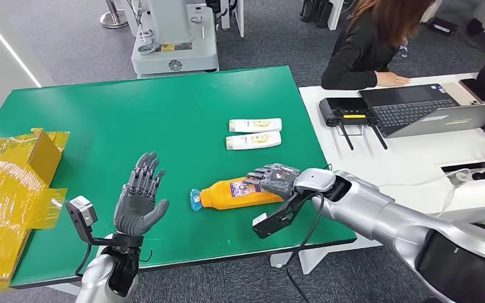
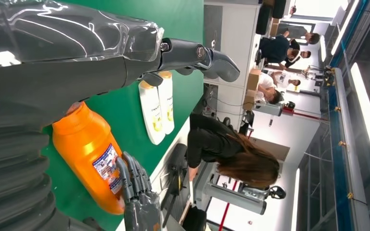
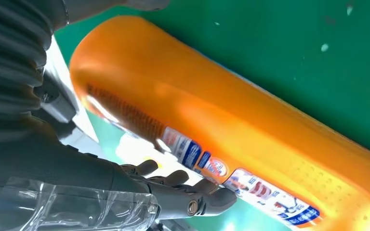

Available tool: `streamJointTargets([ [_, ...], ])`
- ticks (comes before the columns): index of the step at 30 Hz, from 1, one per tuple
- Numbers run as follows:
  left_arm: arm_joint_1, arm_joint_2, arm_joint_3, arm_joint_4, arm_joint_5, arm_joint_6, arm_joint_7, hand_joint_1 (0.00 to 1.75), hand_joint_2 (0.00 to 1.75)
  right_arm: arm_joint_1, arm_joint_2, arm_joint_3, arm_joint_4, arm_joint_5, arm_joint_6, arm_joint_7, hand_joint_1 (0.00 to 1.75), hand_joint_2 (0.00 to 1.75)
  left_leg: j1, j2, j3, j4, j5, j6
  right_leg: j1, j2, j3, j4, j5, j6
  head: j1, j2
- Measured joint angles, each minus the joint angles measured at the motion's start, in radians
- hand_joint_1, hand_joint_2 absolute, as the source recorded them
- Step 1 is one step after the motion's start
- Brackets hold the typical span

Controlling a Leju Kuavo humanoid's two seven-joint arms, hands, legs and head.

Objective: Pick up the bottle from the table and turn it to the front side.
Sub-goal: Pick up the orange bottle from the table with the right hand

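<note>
Fingers of your right hand (image 1: 276, 179) drape over the base end of the orange bottle (image 1: 237, 193), with the thumb clear of its side in the right wrist view; that is not yet a firm hold, and the bottle lies on its side on the green bench (image 1: 132, 120), blue cap pointing toward your left hand (image 1: 140, 201). That left hand stands apart from the bottle, fingers spread, holding nothing. Two white bottles (image 1: 254, 133) lie just beyond. The likely trouble: the body looks smooth and rounded, so a shallow hold at the base could let it roll or slip during the turn. It also lies fairly near the bench's near edge.
</note>
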Motion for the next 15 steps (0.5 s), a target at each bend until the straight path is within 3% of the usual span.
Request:
streamJointTargets([
  [5, -0.003, -0.004, 0.005, 0.0, 0.0, -0.002, 0.008, 0.0, 1.75, 0.026, 0.075, -0.037, 0.119, -0.049, -0.09, 0.029, 0.0, 1.75, 0.001, 0.002, 0.003, 0.0, 0.0, 0.0, 0.001, 0.002, 0.003, 0.0, 0.0, 0.0, 0.0, 0.0],
  [10, 0.0, -0.01, 0.005, -0.001, -0.002, 0.011, 0.021, 0.0, 1.75, 0.139, 0.161, -0.193, 0.197, -0.242, -0.348, 0.029, 0.0, 1.75, 0.001, 0.0, 0.002, 0.0, 0.0, 0.0, 0.002, 0.0, 0.002, 0.0, 0.0, -0.001, 0.0, 0.0],
  [15, -0.011, -0.017, 0.005, 0.007, 0.016, 0.022, 0.021, 0.0, 1.75, 0.197, 0.239, -0.373, 0.234, -0.314, -0.378, 0.009, 0.0, 1.75, 0.001, 0.001, 0.0, 0.0, 0.0, 0.0, 0.002, 0.001, 0.0, 0.0, 0.001, -0.001, 0.0, 0.0],
])
